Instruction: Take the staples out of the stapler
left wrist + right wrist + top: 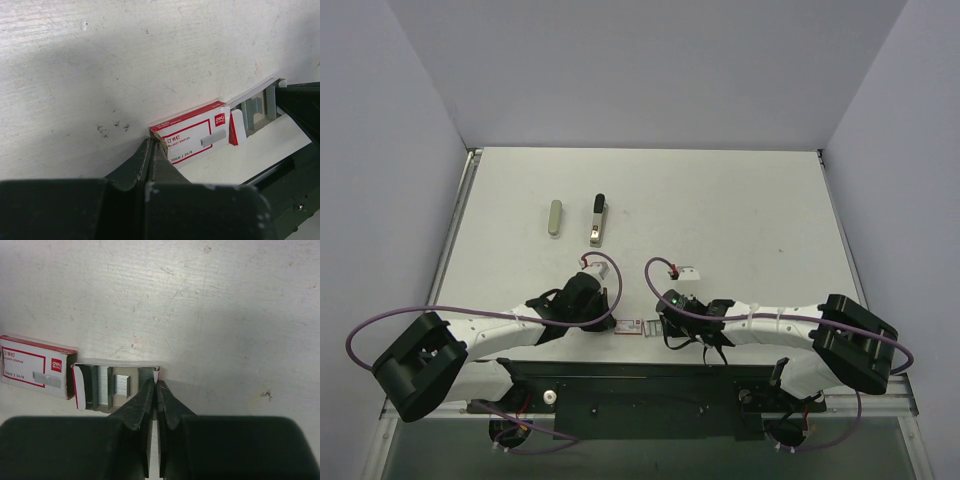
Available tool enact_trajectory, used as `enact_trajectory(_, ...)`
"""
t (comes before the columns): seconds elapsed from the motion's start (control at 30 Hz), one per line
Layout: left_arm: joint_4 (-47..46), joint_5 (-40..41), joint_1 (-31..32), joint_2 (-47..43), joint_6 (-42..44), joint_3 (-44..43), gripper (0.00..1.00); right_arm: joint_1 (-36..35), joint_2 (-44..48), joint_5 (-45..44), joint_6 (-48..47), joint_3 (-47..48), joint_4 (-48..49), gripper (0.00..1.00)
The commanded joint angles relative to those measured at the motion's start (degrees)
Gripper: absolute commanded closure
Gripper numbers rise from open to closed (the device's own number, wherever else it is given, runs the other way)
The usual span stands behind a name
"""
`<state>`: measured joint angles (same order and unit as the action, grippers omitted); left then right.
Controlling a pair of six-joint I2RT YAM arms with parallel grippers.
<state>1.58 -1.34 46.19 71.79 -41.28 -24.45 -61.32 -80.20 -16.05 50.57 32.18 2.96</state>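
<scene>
Top view: finds the slim, long grey-silver metal stapler (598, 220) with a black tip on the far, left-of-centre part of the pale white table (750, 210). Lies flat, black tip pointing away from the arm bases, untouched and well apart from both claws. Shows a small oblong grey box (554, 217) just to its left, roughly parallel, not touching it.

Left wrist view: shows the left gripper (154, 148) narrow, fingers pressed together on the end edge of the small red-and-white cardboard staple box (195, 135). Pinches cardboard only. Keeps the box flat on the table, close to the near edge, between the two arms.

Right wrist view: shows the right gripper (156, 388) closed tight, pinching the thin end wall of the grey cardboard inner tray (120, 369). Has that tray drawn partly out of the red-and-white sleeve, toward the right arm. Reveals silver staple strips (103, 385) standing in the tray's open part. Also shows a white end flap with a red edge, folded up between sleeve mouth and tray
</scene>
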Motion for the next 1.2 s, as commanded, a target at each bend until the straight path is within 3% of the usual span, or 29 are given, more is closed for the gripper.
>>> enact_trajectory(0.0,2.99,-0.76,0.30,0.46,1.37,1.68,1.00,-1.25,-0.39,-2.49,-2.31,2.44,-6.56,1.00)
enact_trajectory(1.17,2.11,-1.64,0.30,0.54,1.02,2.65,1.00,-1.17,-5.31,-5.39,-0.91,6.75,-5.34,1.00)
